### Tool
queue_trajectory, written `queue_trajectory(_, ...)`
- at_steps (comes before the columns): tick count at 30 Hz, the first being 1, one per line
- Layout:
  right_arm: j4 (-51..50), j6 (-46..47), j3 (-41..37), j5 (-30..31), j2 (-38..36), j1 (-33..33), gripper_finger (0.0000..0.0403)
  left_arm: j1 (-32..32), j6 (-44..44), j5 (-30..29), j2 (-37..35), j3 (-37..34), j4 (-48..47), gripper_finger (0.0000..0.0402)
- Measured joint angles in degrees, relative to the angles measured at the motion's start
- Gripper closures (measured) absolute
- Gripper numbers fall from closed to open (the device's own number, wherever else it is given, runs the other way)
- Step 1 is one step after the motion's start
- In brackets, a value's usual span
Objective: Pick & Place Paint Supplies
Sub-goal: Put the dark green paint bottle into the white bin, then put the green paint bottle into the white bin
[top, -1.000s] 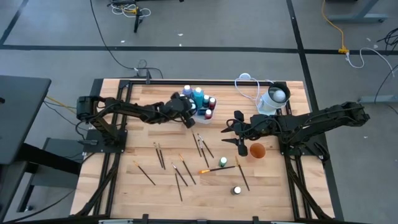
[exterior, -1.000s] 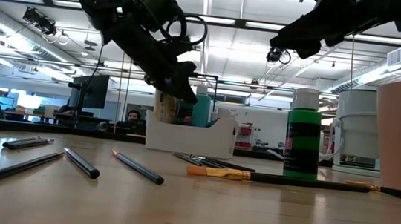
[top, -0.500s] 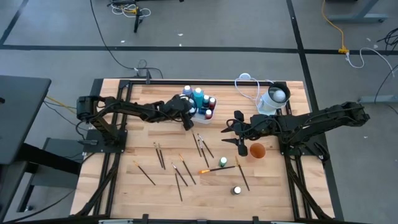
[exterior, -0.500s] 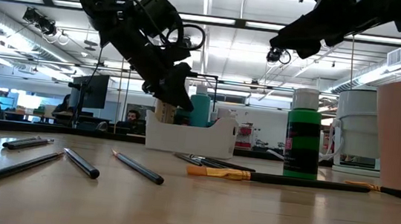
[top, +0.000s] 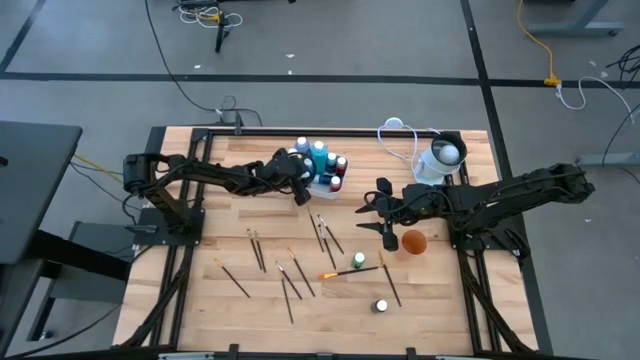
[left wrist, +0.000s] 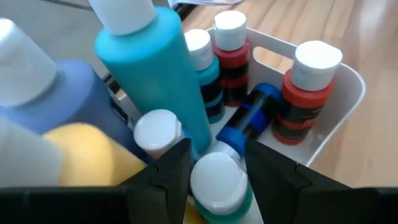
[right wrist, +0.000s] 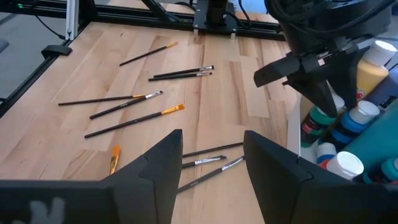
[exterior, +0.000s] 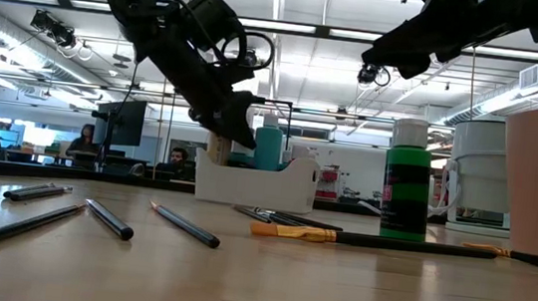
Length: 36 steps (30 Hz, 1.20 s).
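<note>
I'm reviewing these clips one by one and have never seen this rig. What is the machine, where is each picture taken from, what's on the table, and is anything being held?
It is a robot with two dark arms at a wooden table, each ending in a two-finger gripper. One picture looks straight down, one looks level across the tabletop, and two come from cameras on the wrists.

At the table's far edge stands a white bin packed with white-capped paint bottles. The left gripper hangs over it with its fingers either side of a teal bottle; whether they grip it I cannot tell. The right gripper hovers open and empty near mid-table.

Thin brushes lie scattered on the wood, with a green bottle standing among them, another bottle closer to the front edge, and an orange cup.
</note>
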Motion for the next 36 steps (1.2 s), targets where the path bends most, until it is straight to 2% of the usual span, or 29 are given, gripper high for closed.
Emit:
queue_trajectory(3, 0.0, 0.63, 0.0, 0.78, 0.0, 0.02, 0.0227, -0.58, 1.84, -1.72, -0.44, 0.0, 0.23, 0.0243)
queue_trajectory(7, 0.31, 1.01, 0.0, 5.23, 0.0, 0.0, 0.0227, -1.98, 2.62, -4.25, -2.33, 0.69, 0.43, 0.0243)
queue_trajectory(11, 0.3, 1.07, 0.02, 6.65, 0.0, 0.0, 0.0227, -3.96, 2.92, -2.93, -4.89, 2.29, 0.56, 0.0243)
queue_trajectory(18, 0.02, 2.98, 0.02, -7.71, 0.0, 0.02, 0.0227, -7.63, 3.23, 4.88, -6.32, 3.76, 1.53, 0.0243)
queue_trajectory(22, 0.88, 1.52, 0.02, -13.69, 1.94, 0.08, 0.0227, -9.04, 3.25, 5.09, -6.16, 3.78, 1.77, 0.0242)
queue_trajectory(26, 3.57, 1.38, 0.02, -18.84, 7.14, 0.07, 0.0227, -9.79, 3.23, 5.1, -6.12, 3.78, 1.88, 0.0242)
queue_trajectory(31, 3.58, -0.97, 0.0, -29.42, 13.04, 0.07, 0.0227, -9.83, 3.2, 4.99, -6.1, 3.78, 1.65, 0.0242)
queue_trajectory(33, 4.28, -4.06, 0.0, -30.41, 14.68, 0.11, 0.0227, -9.83, 3.21, 4.99, -6.1, 3.78, 1.64, 0.0242)
queue_trajectory(36, 6.24, -6.62, 0.0, -28.11, 16.68, 0.04, 0.0227, -9.83, 3.64, 4.99, -6.1, 3.78, 1.61, 0.0242)
